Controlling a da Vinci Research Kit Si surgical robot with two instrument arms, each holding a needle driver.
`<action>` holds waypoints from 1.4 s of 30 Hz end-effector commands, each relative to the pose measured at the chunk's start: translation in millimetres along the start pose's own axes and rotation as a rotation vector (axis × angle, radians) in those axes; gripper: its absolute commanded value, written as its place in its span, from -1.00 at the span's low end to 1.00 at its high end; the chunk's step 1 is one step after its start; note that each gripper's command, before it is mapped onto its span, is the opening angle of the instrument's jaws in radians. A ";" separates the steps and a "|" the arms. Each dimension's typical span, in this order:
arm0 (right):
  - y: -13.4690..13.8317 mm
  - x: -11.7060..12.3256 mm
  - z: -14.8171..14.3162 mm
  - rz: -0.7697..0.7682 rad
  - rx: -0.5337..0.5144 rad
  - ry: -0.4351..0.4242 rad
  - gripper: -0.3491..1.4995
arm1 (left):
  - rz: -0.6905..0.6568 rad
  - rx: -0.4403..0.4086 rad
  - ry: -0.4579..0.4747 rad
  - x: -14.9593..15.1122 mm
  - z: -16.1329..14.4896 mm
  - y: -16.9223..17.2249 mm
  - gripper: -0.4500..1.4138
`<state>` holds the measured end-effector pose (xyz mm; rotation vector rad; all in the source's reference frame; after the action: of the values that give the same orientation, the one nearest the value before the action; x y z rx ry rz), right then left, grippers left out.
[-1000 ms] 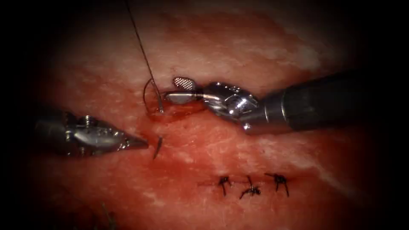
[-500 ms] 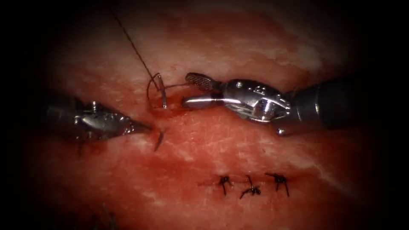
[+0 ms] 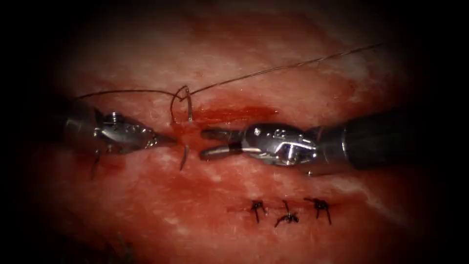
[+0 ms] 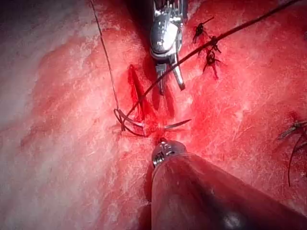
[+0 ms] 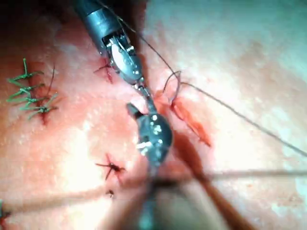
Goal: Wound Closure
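While the needle (image 3: 184,128) sits lodged in the tissue (image 3: 303,83), its tail arching up above the cut (image 3: 229,115) and its tip poking out below at the cut's left end, neither tool holds it. By my reading, the tip now wants grasping. Thread (image 3: 273,71) trails from the tail to both sides. Right tool (image 3: 207,143) has dropped beside the tip, jaws spread, empty. Left tool (image 3: 168,141) jaws are pressed together, empty.

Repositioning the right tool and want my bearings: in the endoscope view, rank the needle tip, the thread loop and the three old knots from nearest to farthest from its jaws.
From the right tool, jaws open:
1. Needle tip, poking from the tissue just left of the jaws.
2. Thread loop, above and left, at the cut.
3. Knots, in a row below and right.
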<state>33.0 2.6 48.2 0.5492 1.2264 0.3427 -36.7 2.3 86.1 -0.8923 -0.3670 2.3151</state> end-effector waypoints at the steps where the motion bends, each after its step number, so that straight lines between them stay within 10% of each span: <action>1: 0.5 -1.9 1.2 -0.005 -0.004 -0.010 -0.44 | -0.004 -0.002 -0.003 -0.3 0.4 0.8 -1.00; 16: 5.9 -7.5 1.4 0.055 -0.132 -0.072 -0.46 | 0.163 -0.002 0.021 0.5 -1.6 3.9 -0.60; 28: 6.2 -2.8 -2.2 0.136 -0.212 0.019 -0.44 | 0.392 0.021 0.129 2.5 0.0 6.9 0.03; 35: 5.8 0.3 -5.4 0.181 -0.248 0.095 -0.44 | 0.436 0.032 0.142 3.6 0.4 7.5 -0.08; 42: 5.5 0.0 -4.5 0.179 -0.251 0.096 -0.44 | 0.436 0.059 0.161 3.5 1.4 6.2 -0.91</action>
<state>28.4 8.8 49.8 0.4273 1.2069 0.6726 -41.9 0.5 82.2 -1.2164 -0.0265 2.6023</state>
